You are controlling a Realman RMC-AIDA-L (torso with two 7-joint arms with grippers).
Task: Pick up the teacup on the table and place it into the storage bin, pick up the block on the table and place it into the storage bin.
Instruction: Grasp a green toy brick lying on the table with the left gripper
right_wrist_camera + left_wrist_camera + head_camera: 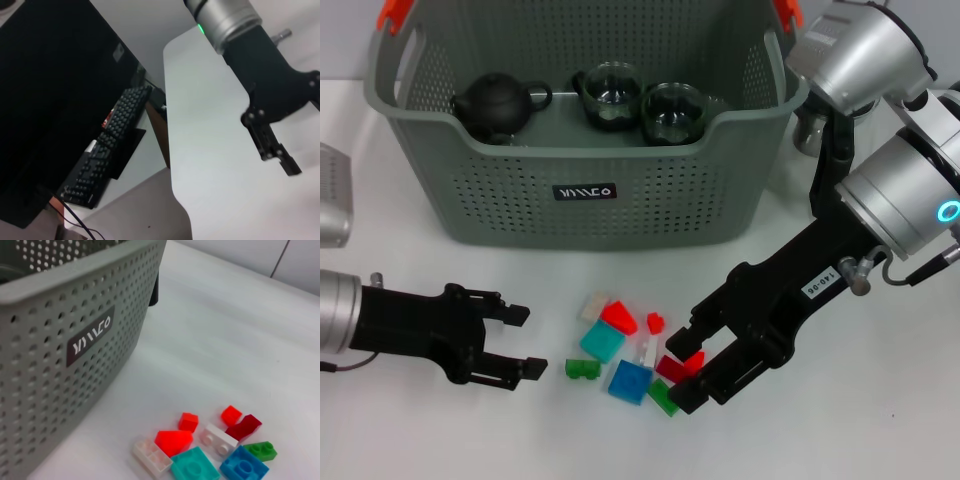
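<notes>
Small dark-red plastic block [682,366] lies on the white table [880,430] at six o'clock of the grey-green perforated storage bin [590,205], not held by the open right gripper [692,372]. Left gripper [525,342], at nine o'clock, stands released. Grip it, then lift straight, clearing neighbouring blocks and bin rim.

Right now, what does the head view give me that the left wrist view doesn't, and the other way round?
Only the head view shows inside the storage bin: a black teapot and two glass teacups. It also shows both arms: the left gripper open beside the blocks, and the right gripper also open. Only the left wrist view shows the blocks up close. Both show the bin's label and the block pile.
</notes>
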